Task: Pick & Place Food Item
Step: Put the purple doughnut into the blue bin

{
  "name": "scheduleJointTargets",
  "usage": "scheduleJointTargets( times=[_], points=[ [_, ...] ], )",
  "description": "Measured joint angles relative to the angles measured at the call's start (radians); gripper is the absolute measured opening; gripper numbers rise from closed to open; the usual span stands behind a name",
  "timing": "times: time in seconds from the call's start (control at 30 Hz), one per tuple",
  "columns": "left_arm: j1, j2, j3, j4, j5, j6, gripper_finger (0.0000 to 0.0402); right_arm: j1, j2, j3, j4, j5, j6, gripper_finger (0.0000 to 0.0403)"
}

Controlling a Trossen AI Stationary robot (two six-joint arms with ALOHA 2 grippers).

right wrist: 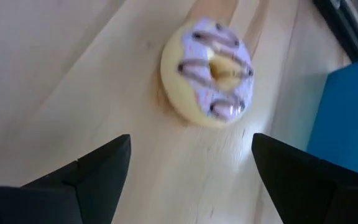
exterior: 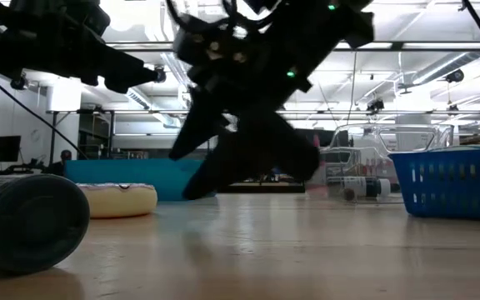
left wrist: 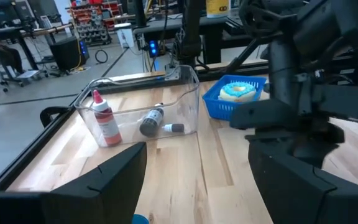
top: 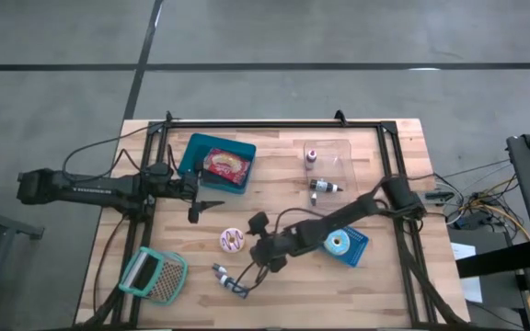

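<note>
A doughnut with purple icing and dark stripes (top: 232,241) (right wrist: 209,71) (exterior: 117,199) lies flat on the wooden table, left of the middle. My right gripper (top: 250,246) (right wrist: 188,171) hangs just to its right, slanting down toward it, open, with nothing between its fingers; the doughnut lies ahead of the fingertips, apart from them. My left gripper (top: 201,208) (left wrist: 197,180) waits open above the table beside the teal bin (top: 217,165), which holds a red printed packet (top: 225,165).
A blue basket (top: 346,245) (left wrist: 236,94) with a blue-iced doughnut sits under the right arm. A clear tray (top: 328,168) (left wrist: 138,112) holds bottles at the far side. A small bottle (top: 228,278) (exterior: 25,222) and a teal ribbed container (top: 153,276) lie near the front edge.
</note>
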Motion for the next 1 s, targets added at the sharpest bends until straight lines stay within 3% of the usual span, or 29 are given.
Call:
scheduleJointTargets(
  times=[1.0],
  points=[
    [0.000, -0.012, 0.000, 0.009, -0.027, 0.001, 0.0284, -0.010, 0.033, 0.045, 0.172, -0.070, -0.106, 0.0329]
  ],
)
